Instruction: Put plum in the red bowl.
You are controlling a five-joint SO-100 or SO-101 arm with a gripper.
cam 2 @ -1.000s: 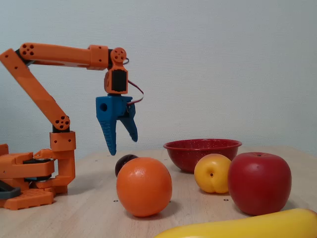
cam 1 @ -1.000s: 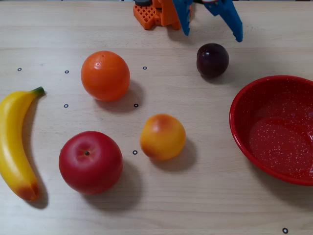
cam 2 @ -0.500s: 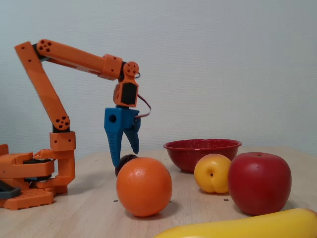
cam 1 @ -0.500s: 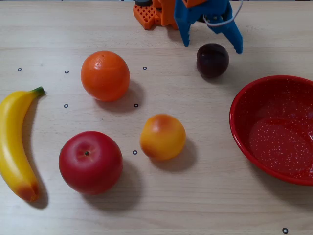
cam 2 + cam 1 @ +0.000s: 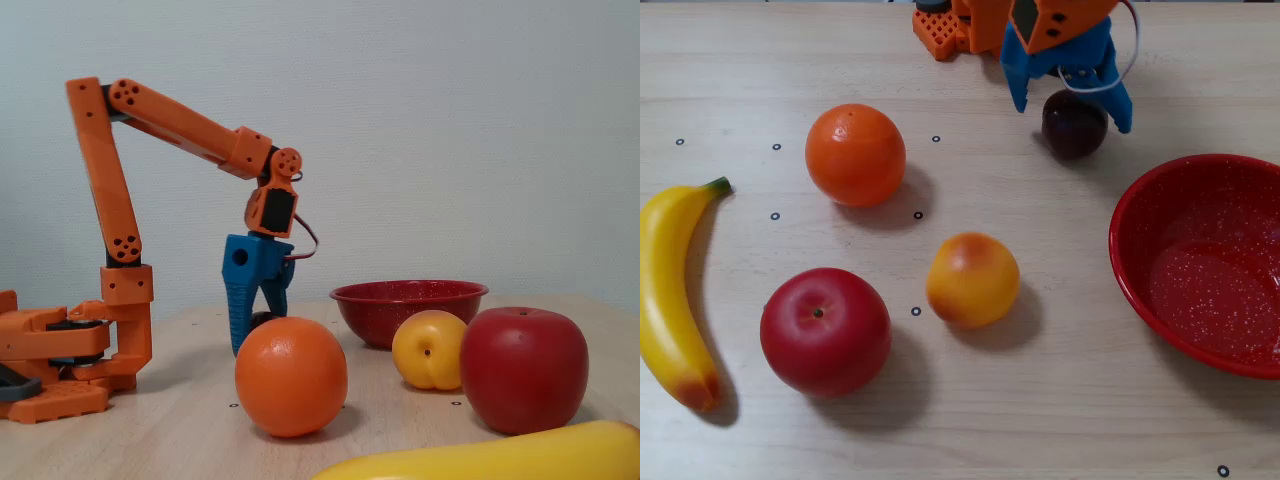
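Over the last second the arm has reached forward and lowered, so the blue end effector (image 5: pixel 1070 112) now straddles the plum (image 5: pixel 1075 128) instead of hanging above the counter's (image 5: pixel 1040 400) far edge; the approach looks finished and the grasp is the step in hand. Its two fingers stand spread wide, one on each side of the fruit in the overhead view, apparently not yet pressing it. The plum sits on the counter near the far edge, between the orange (image 5: pixel 855 154) and the red bowl (image 5: pixel 1130 260), which lies empty at the right edge. In the fixed view the orange (image 5: pixel 291 377) hides most of the plum.
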